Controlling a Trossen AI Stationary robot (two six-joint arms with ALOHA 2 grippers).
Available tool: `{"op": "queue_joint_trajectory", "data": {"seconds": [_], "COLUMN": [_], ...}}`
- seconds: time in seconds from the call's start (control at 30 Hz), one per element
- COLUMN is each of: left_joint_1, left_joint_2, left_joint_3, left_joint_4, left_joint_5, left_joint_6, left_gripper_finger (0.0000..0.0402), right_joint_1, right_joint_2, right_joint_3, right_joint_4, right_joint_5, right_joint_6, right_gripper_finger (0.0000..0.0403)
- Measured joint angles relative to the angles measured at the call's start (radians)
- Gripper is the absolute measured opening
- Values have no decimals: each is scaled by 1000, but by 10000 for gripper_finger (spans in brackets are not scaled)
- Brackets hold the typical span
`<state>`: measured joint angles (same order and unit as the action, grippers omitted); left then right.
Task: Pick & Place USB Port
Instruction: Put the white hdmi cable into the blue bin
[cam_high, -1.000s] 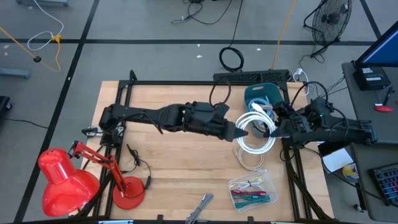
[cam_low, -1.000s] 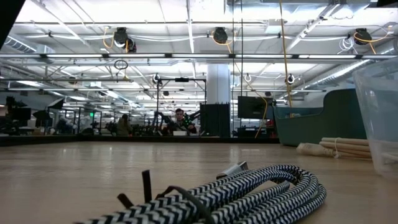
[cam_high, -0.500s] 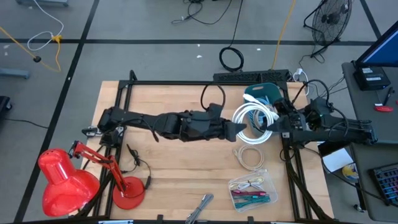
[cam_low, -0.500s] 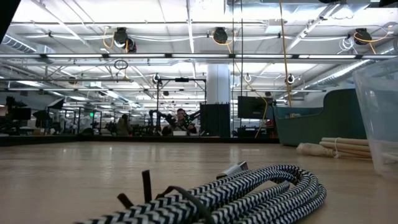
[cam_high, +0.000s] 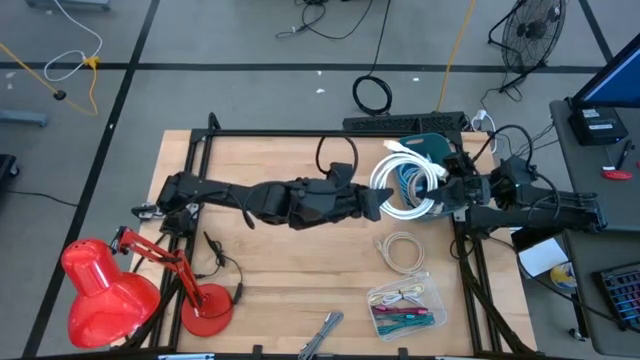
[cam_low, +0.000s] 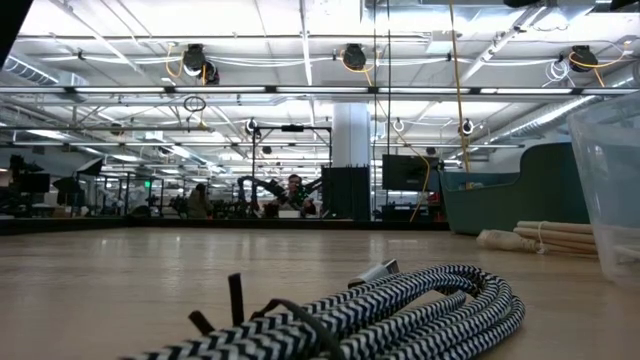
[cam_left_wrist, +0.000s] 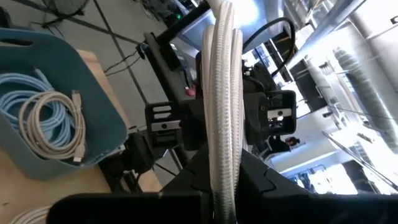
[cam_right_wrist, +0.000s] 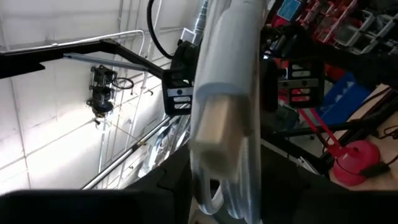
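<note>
A white coiled USB cable (cam_high: 384, 176) hangs in the air between my two grippers, over the near rim of the teal bin (cam_high: 428, 147). My left gripper (cam_high: 377, 203) is shut on the coil's left side, and my right gripper (cam_high: 441, 192) on its right side. In the left wrist view the bin (cam_left_wrist: 93, 93) holds light blue and white cable coils (cam_left_wrist: 40, 118). The right wrist view shows the cable's white plug with its metal USB end (cam_right_wrist: 214, 127). My left gripper pinches the coil's bundled strands (cam_left_wrist: 221, 143) between its two fingers, coming level from the table's left side, fingers across the strands. The coil is lifted clear and is held roughly flat between the grippers. My right gripper pinches the coil beside its plug end (cam_right_wrist: 227, 81), coming level from the table's right side. The cable is clear of the table.
A beige cable coil (cam_high: 400, 250) lies on the table near the bin. A clear tray of coloured cables (cam_high: 406, 304) sits by the near edge, a braided cable (cam_high: 322, 332) beside it. A red desk lamp (cam_high: 110, 290) stands at the near left. The black-and-white braided cable (cam_low: 380, 310) lies on the table.
Both grippers have moved together toward the table's far edge and the teal bin, carrying the white coil with them. The coil has left the beige coil it was above, and now hangs over the bin's near rim.
</note>
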<state>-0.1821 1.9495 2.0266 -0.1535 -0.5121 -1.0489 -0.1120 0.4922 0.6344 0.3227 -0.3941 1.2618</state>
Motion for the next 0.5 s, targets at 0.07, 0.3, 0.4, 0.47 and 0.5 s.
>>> {"op": "queue_joint_trajectory", "data": {"seconds": [0.07,0.3,0.4,0.47,0.5], "left_joint_1": [9,51,83,99,105], "left_joint_2": [0,-8,-12,-19,-21], "left_joint_3": [0,0,0,0,0], "left_joint_4": [0,-3,-6,-14,-15], "left_joint_5": [23,80,133,160,169], "left_joint_6": [1,20,34,55,70], "left_gripper_finger": [25,25,24,23,23], "right_joint_1": [1,0,0,0,0], "right_joint_2": [6,10,9,10,13], "right_joint_3": [0,0,0,0,0], "right_joint_4": [-3,2,2,-3,-8], "right_joint_5": [-1,42,77,98,106], "right_joint_6": [-10,-66,-82,-85,-87], "right_gripper_finger": [113,38,29,28,28]}}
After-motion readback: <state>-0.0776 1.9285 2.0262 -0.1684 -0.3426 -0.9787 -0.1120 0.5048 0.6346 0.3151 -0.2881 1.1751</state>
